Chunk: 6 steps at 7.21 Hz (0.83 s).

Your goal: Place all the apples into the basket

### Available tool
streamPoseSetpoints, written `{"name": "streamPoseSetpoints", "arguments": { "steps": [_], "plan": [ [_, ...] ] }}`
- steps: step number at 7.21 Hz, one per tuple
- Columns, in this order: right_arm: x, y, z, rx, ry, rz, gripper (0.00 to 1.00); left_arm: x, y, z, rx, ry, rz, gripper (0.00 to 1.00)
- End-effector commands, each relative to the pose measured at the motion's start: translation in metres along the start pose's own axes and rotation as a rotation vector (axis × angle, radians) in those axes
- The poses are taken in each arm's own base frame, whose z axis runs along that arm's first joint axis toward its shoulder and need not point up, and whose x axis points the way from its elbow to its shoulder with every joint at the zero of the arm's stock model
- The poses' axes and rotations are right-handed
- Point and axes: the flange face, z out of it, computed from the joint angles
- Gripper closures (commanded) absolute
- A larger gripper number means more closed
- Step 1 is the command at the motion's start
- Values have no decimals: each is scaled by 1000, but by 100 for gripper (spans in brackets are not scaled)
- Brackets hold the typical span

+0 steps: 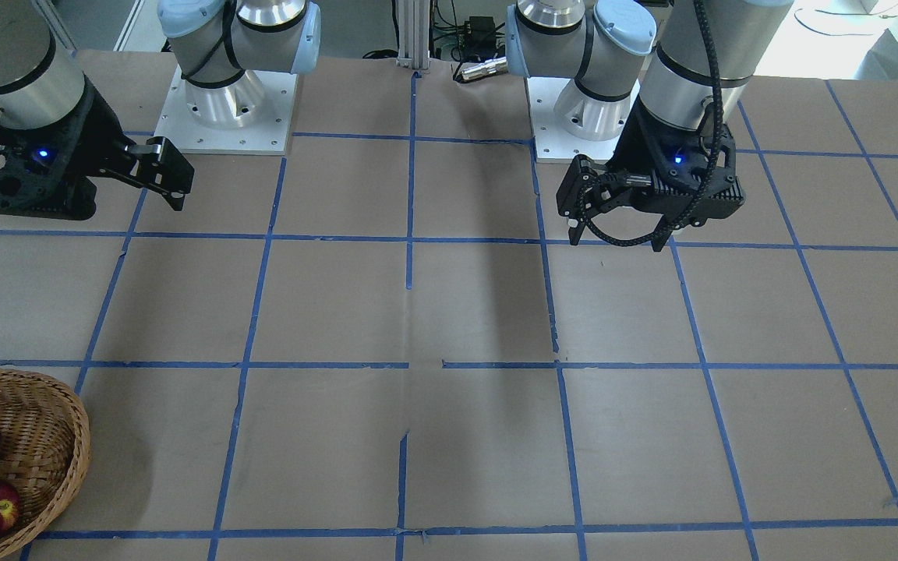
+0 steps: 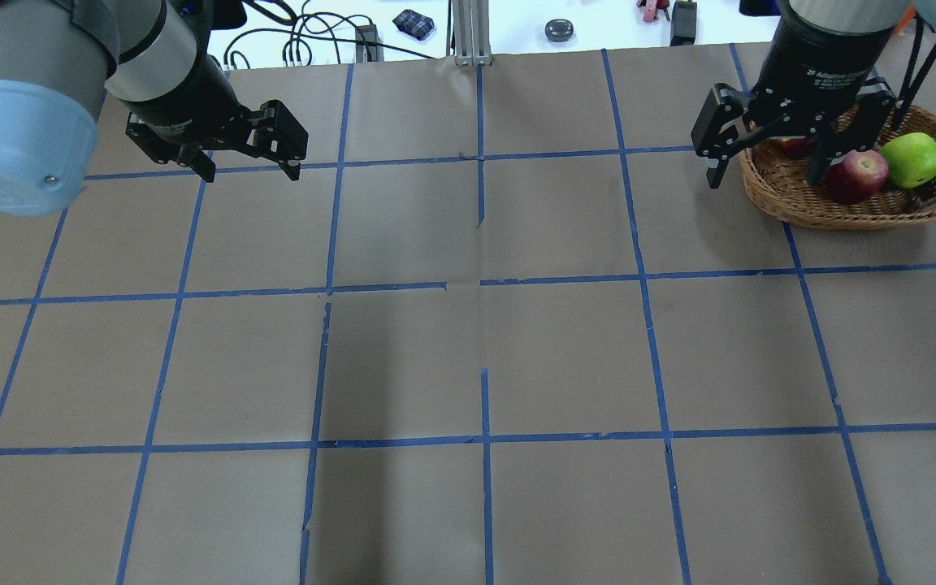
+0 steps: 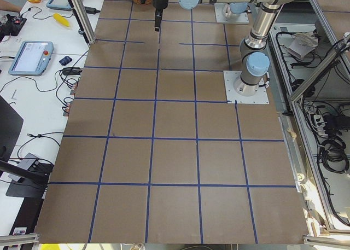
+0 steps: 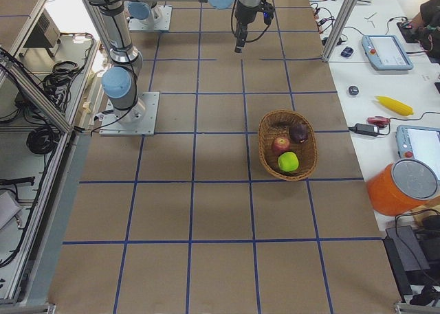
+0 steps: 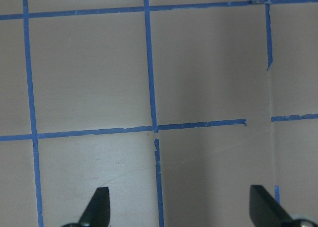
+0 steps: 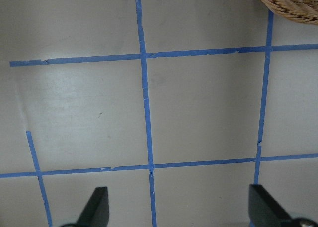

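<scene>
The wicker basket (image 2: 769, 199) stands at the far right of the table and holds all three apples: the yellow-green one (image 2: 912, 159), the red one (image 2: 856, 175) and the dark maroon one (image 2: 795, 147), which is partly hidden behind my right gripper. In the right side view the basket (image 4: 265, 149) shows the green (image 4: 288, 161), red (image 4: 280, 145) and maroon (image 4: 298, 132) apples. My right gripper (image 2: 764, 180) is open and empty, raised beside the basket's left rim. My left gripper (image 2: 250, 166) is open and empty, raised over the far left of the table.
The table is brown paper with a grid of blue tape. In the front view the basket (image 1: 67, 436) sits at the lower left corner. Its rim (image 6: 290, 3) shows at the top right of the right wrist view. Cables and small devices lie beyond the far edge.
</scene>
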Motion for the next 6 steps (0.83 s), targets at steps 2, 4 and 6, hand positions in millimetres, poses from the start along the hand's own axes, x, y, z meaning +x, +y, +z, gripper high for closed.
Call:
{"name": "streamPoseSetpoints", "arguments": {
  "steps": [2, 4, 6],
  "plan": [
    [-6, 25, 32, -26, -26, 1, 0, 2, 4, -4, 3, 0, -4, 0],
    [-7, 47, 38, -11, -24, 10, 0, -2, 6, 0, -4, -2, -8, 0],
    [-7, 48, 31, 2, -18, 33, 0, -1, 4, 5, -9, 1, -7, 0]
  ]
}}
